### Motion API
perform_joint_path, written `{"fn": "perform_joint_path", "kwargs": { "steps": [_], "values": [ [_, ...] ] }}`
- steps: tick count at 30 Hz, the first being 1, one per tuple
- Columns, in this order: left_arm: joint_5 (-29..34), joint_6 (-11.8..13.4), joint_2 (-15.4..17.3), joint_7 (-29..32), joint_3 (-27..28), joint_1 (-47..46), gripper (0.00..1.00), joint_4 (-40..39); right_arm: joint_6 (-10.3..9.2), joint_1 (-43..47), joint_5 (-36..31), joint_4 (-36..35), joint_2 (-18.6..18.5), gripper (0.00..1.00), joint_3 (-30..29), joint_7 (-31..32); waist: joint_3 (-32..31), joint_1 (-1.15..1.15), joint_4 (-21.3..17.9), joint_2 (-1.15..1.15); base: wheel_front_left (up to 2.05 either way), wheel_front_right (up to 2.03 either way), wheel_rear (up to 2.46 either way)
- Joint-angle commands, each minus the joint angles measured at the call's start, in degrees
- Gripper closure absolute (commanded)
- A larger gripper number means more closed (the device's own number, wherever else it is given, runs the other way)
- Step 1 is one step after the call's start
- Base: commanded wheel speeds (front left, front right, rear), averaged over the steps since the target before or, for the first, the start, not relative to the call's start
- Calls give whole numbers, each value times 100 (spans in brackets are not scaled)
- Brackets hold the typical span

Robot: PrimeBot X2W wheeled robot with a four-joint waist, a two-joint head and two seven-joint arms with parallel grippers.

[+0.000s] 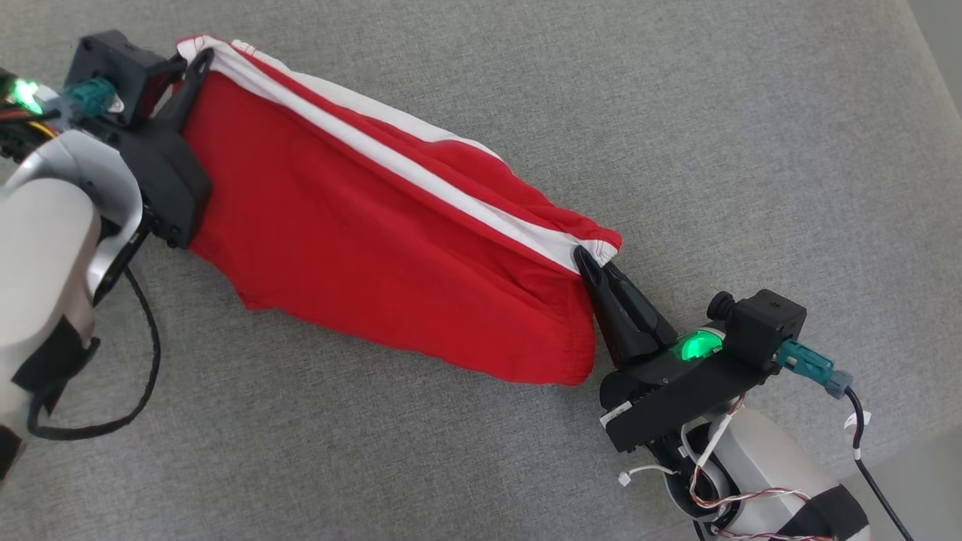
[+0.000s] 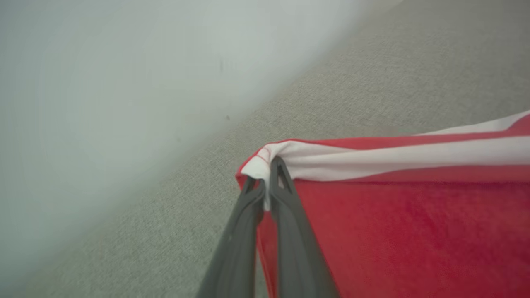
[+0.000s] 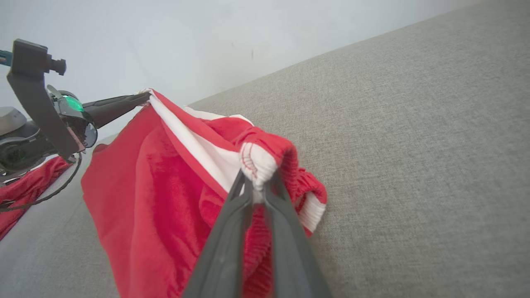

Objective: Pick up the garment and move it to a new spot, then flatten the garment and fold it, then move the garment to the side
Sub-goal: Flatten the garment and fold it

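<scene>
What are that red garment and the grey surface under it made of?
The garment looks like soft knit fabric, maybe fleece or cotton: matte, slightly fuzzy, draping in folds. The surface looks like woven upholstery cloth: its speckled grey weave shows.

Head view: from high above, looking steeply down on the grey fabric surface (image 1: 751, 113); the garment (image 1: 376, 263) crosses the middle, the left arm (image 1: 45, 240) is at upper left, the right arm (image 1: 766, 466) at lower right.
Left wrist view: from just behind the left jaws, looking along the two fingers (image 2: 294, 240), very near one corner of the garment; a blurred pale wall (image 2: 103, 103) lies beyond.
Right wrist view: from just behind the right jaws, looking low along its fingers (image 3: 223, 252), over the garment toward the left arm.
Shared: all three views have the garment's white stripe and the surface; the head and right wrist views both have the left arm.
</scene>
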Motion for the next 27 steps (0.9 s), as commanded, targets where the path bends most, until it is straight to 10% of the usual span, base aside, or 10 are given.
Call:
{"fn": "perform_joint_path", "kwargs": {
  "steps": [1, 2, 3, 4, 5, 27],
  "values": [
    [-69, 18, -27, -103, -103, -79, 100, 181, 6, -26, -43, 26, 23, 100, -28, -36, 6, -1, -12, -1, 0, 0, 0],
    [-98, 18, -33, -175, -131, -121, 100, 281, 6, -27, -67, 27, 36, 96, -30, -36, 6, -1, -16, -1, 0, 0, 0],
    [-95, 18, -48, -271, -164, -157, 100, 360, 6, -25, -83, 18, 47, 70, -40, -39, 2, -1, -20, -1, 0, 0, 0],
    [-80, 18, -65, -370, -197, -185, 58, 432, 6, -15, -116, 3, 37, 14, -66, -42, -3, -1, -20, -1, 0, 0, 0],
    [-103, 18, -100, -458, -236, -169, 0, 506, 6, 14, -131, -14, 33, 0, -103, -45, -22, -1, -14, -1, 0, 0, 0],
    [-631, 208, 60, -1321, 374, 1059, 0, 175, 6, 1679, -1400, -1238, 78, 0, -1416, -127, -1231, -1, 299, -1, 0, 0, 0]
  ]
}}
